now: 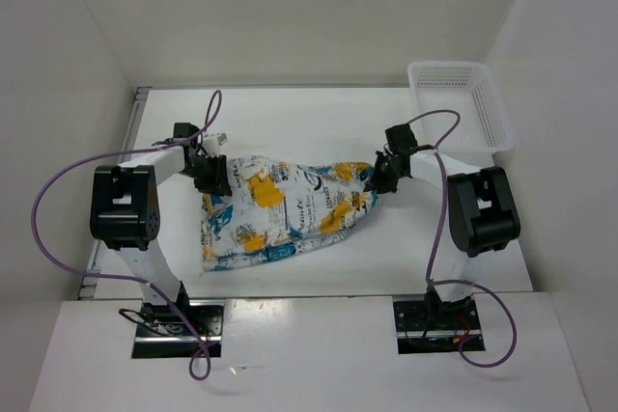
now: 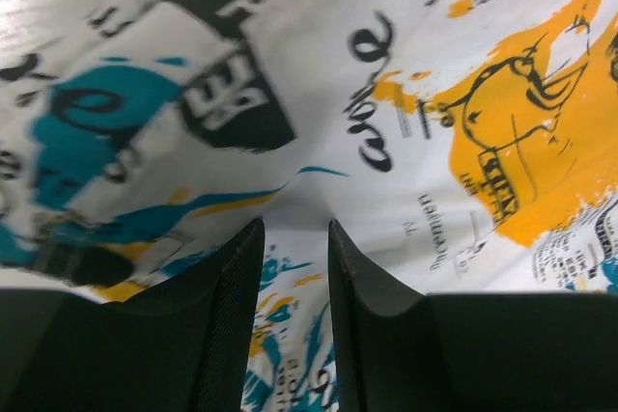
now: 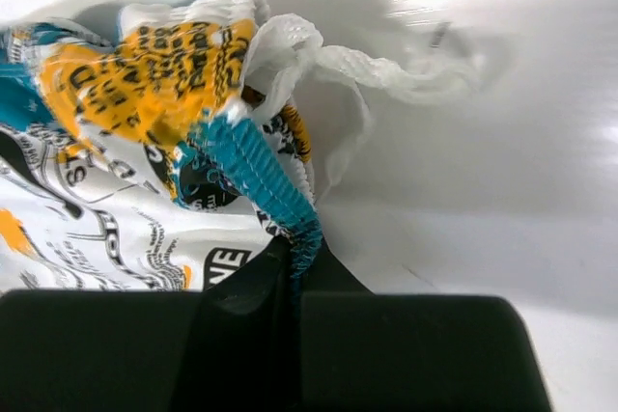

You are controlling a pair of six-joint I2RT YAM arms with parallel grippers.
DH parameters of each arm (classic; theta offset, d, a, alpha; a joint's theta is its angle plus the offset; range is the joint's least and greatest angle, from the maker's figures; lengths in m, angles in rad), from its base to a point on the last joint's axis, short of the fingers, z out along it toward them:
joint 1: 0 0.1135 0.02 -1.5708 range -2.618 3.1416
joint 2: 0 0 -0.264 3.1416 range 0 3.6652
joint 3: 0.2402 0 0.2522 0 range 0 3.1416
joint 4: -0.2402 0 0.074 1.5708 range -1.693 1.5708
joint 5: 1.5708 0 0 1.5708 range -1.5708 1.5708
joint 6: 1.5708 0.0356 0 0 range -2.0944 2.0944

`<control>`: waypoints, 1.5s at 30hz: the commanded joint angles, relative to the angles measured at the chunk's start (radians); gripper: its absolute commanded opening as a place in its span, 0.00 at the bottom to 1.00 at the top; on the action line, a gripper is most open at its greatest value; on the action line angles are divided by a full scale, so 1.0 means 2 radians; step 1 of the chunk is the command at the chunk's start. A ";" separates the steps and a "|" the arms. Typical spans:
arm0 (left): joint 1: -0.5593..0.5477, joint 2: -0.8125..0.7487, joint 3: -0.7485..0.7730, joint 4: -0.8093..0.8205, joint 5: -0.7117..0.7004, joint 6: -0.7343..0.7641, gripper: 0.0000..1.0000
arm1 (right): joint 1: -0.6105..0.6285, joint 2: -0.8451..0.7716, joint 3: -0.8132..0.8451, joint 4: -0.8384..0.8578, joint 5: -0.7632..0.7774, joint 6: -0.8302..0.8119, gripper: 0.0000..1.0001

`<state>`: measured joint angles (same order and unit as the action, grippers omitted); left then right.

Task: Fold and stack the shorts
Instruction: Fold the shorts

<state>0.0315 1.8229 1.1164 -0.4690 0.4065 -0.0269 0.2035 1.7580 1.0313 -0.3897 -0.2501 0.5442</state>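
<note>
The shorts (image 1: 285, 209) lie spread across the middle of the table, white with teal, orange-yellow and black print. My left gripper (image 1: 210, 177) sits on their left edge. In the left wrist view its fingers (image 2: 232, 296) stand a little apart, and the shorts (image 2: 463, 132) lie loose beneath the tips of the left gripper (image 2: 293, 226). My right gripper (image 1: 379, 178) is at the shorts' right end. In the right wrist view the right gripper (image 3: 294, 256) is shut on the teal ribbed waistband (image 3: 261, 176), with a white drawstring (image 3: 406, 74) trailing onto the table.
A white plastic mesh basket (image 1: 462, 103) stands at the back right corner of the table. White walls enclose the table on the left, back and right. The table (image 1: 290, 123) is bare behind the shorts.
</note>
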 commanded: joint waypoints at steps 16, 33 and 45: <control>-0.063 0.030 0.130 -0.037 0.042 0.013 0.45 | -0.024 -0.131 0.065 -0.122 0.218 0.006 0.00; -0.063 0.017 0.124 -0.051 0.052 0.013 0.46 | -0.112 -0.152 -0.025 -0.087 0.083 0.070 0.89; -0.063 0.021 0.129 -0.055 0.057 0.013 0.47 | -0.117 -0.143 -0.118 0.018 -0.021 0.135 0.86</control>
<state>-0.0956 1.8648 1.3533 -0.5713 0.4900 -0.0254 -0.0307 1.4757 0.8268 -0.4789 -0.2283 0.7582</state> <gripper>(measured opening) 0.468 0.868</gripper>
